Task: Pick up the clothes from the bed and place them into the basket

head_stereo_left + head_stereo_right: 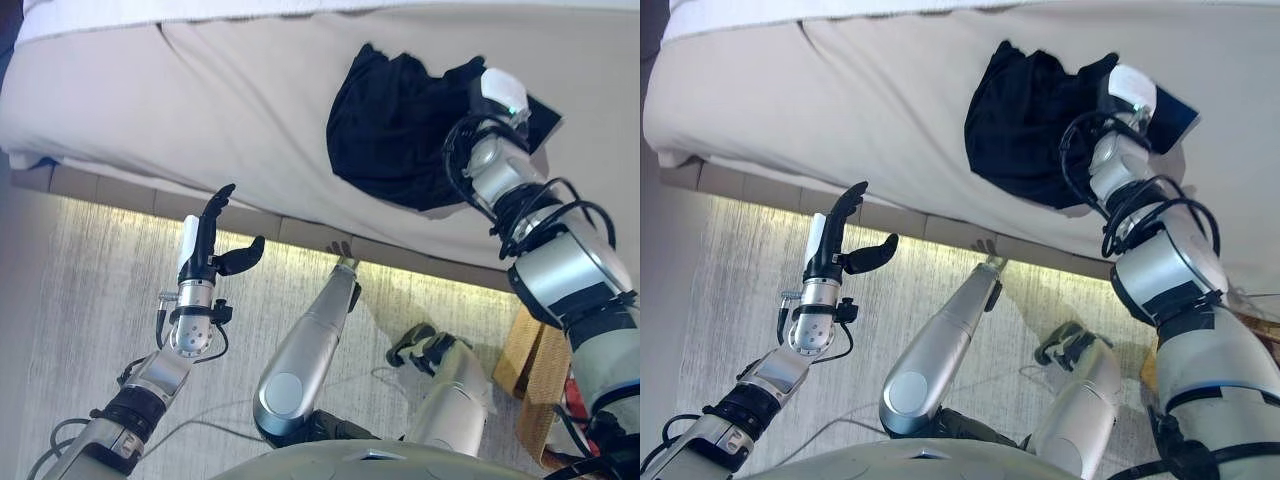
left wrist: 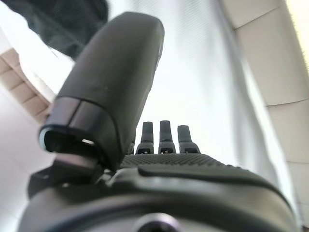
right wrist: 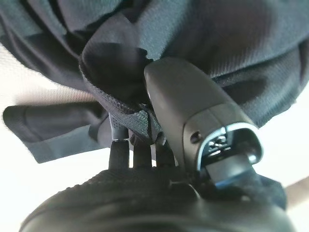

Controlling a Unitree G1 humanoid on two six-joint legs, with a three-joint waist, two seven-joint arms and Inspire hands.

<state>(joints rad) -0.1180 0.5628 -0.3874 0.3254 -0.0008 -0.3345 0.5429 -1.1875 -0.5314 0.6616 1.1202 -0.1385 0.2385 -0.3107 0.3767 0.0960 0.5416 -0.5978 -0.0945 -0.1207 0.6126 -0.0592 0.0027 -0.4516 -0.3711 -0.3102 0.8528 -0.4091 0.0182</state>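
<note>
The crumpled black cloth garment (image 1: 400, 125) sits on the beige bed (image 1: 200, 90) at about 1 o'clock. The right hand (image 3: 193, 111) has it pinched, I think, thumb against fingers (image 3: 120, 145). The left hand (image 1: 205, 240) hangs open, well apart at 9 o'clock, so the right does the lift.

No readable text, labels or numbers anywhere.

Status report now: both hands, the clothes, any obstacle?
Right hand shut on black garment on bed. Left hand open, idle, off the bed. Basket low right. No obstacle seen.
</note>
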